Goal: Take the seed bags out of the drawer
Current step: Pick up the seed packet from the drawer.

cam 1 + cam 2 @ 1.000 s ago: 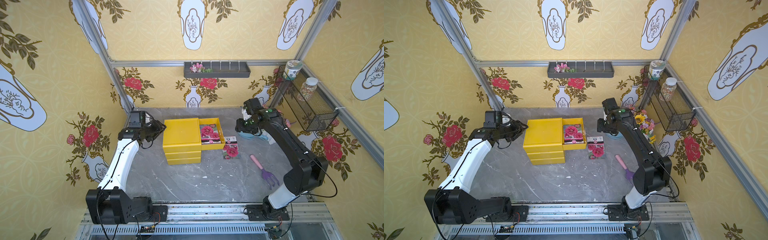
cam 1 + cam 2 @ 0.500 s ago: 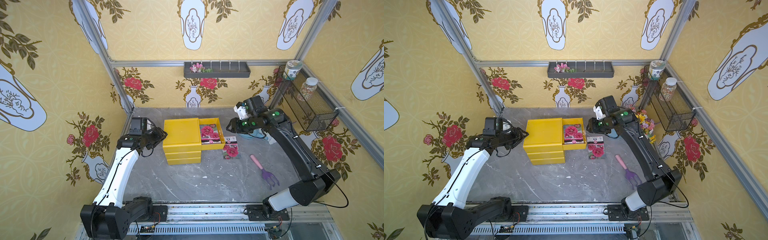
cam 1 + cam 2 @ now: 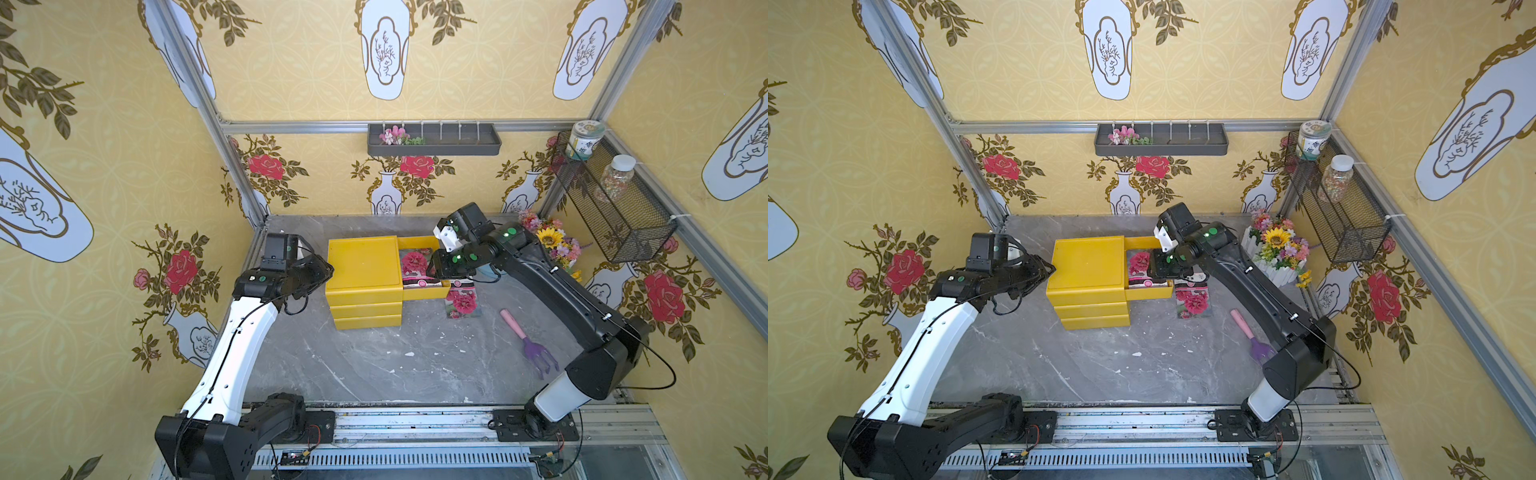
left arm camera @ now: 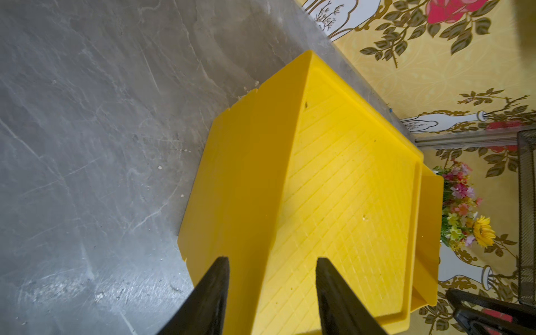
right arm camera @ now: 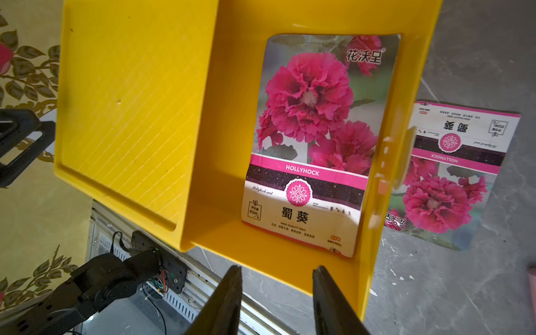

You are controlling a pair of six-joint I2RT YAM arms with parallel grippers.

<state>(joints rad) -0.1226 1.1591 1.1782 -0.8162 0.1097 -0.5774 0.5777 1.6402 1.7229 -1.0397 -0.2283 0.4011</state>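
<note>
pink-handled purple rake [image 3: 515, 328] on the grey counter [image 3: 395, 365], loose seed bag [image 3: 462, 301] flat on the counter just beside the open top drawer [image 3: 424, 292], another seed bag [image 5: 310, 139] face up inside that drawer, right jaws apart and empty above it, left jaws apart at the left edge of the yellow cabinet [image 3: 363, 262]

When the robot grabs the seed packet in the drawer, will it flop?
Probably floppy: the seed packet looks thin, with wrinkled, slightly curled edges. Likely light, being so flat. Its glossy face may be slippery, and lying flat in the drawer leaves little edge to pinch.
</note>
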